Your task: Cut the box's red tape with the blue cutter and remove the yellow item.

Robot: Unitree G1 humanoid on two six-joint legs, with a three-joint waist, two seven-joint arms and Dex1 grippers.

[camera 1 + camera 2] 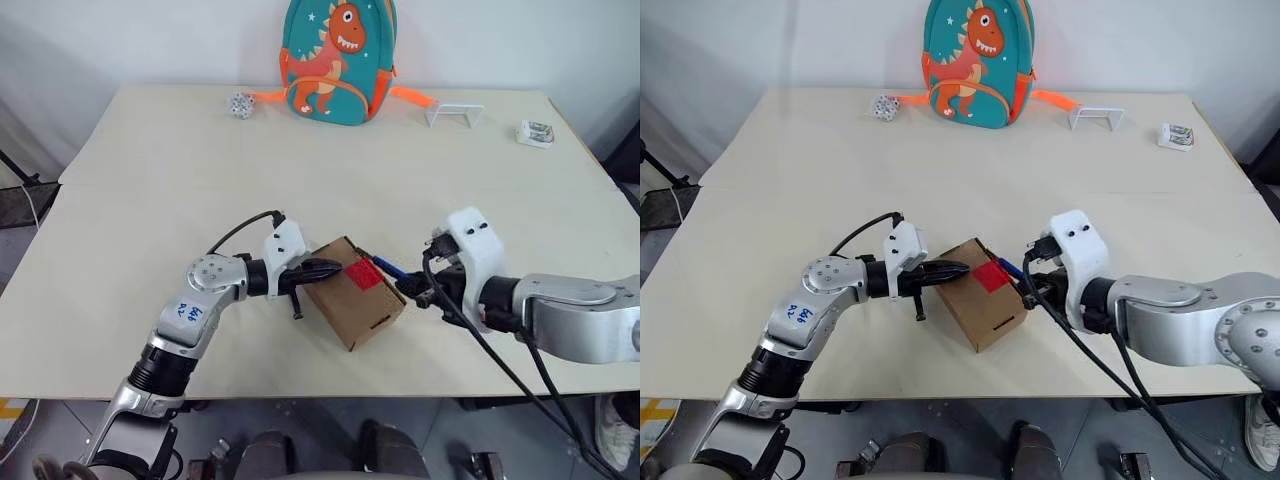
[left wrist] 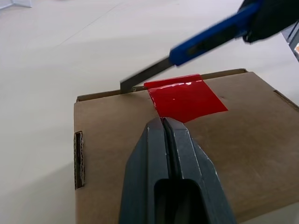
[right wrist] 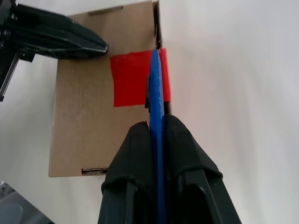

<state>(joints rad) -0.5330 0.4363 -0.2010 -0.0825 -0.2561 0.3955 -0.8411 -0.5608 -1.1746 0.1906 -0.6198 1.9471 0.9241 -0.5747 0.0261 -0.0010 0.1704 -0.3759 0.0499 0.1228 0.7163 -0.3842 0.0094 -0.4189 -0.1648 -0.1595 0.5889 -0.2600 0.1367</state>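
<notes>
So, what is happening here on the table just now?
A robot is working on a box sealed with red tape. Its left gripper, jaws shut, rests on the top of the box next to the tape. Its right gripper is shut on the blue cutter, whose blade meets the flap seam at the edge of the tape. The tape looks uncut and the box is closed.
</notes>
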